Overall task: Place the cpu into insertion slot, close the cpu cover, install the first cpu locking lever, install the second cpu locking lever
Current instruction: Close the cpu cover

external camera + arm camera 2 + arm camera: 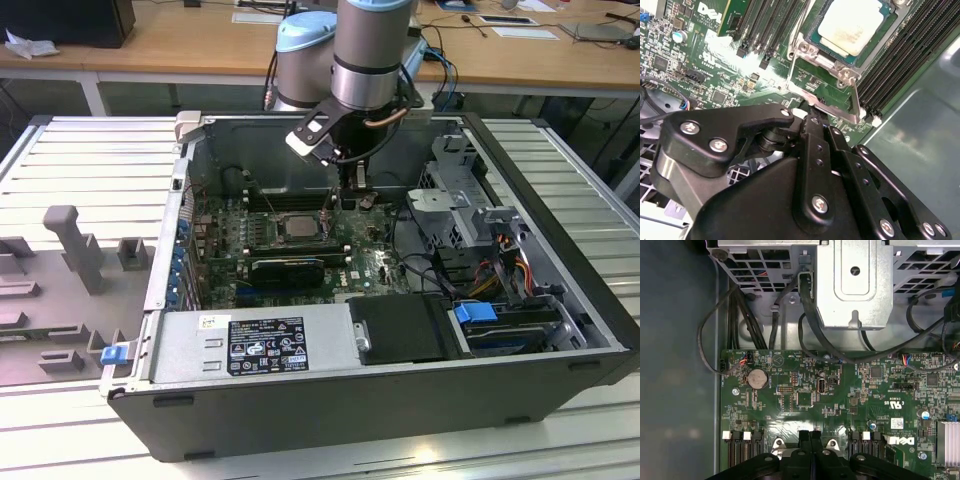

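Cpu (852,27) is sitting in slot (801,48). End effector (810,437), fingers together, is meeting open cover's (856,102) edge, apparently as a pusher.

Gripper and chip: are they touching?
Apart. The second wrist view shows the gripper by the open cover, whose frame lies between it and the chip.

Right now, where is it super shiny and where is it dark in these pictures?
Second wrist view: white glare washes out patches of the motherboard, and the cpu gleams pale. First wrist view: the case panel beside the board sits in shadow. Exterior view: the wooden desk is lit brighter than inside the computer case.
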`<state>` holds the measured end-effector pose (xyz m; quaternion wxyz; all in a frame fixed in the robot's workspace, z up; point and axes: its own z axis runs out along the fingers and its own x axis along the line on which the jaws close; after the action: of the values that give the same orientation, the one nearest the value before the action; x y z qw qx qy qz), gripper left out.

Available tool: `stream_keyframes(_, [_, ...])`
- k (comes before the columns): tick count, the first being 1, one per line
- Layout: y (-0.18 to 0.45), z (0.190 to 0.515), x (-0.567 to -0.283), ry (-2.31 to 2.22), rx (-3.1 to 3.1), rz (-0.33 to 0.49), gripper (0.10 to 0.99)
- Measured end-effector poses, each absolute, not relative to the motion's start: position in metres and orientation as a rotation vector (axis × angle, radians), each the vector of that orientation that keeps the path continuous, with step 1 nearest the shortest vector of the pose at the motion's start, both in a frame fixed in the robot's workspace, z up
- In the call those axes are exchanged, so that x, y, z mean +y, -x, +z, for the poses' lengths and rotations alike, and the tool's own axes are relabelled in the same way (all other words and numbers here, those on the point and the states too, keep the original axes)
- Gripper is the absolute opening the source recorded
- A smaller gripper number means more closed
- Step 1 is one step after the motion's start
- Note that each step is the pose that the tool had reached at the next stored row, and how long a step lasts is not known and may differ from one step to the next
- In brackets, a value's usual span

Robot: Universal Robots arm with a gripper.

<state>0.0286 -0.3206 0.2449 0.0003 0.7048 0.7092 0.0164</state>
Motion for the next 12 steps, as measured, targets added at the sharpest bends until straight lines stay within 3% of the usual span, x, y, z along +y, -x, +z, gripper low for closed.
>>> stream_keyframes(12, [-0.0212,0.2449,-0.3206,-2.214,2.228,0.051,0.106])
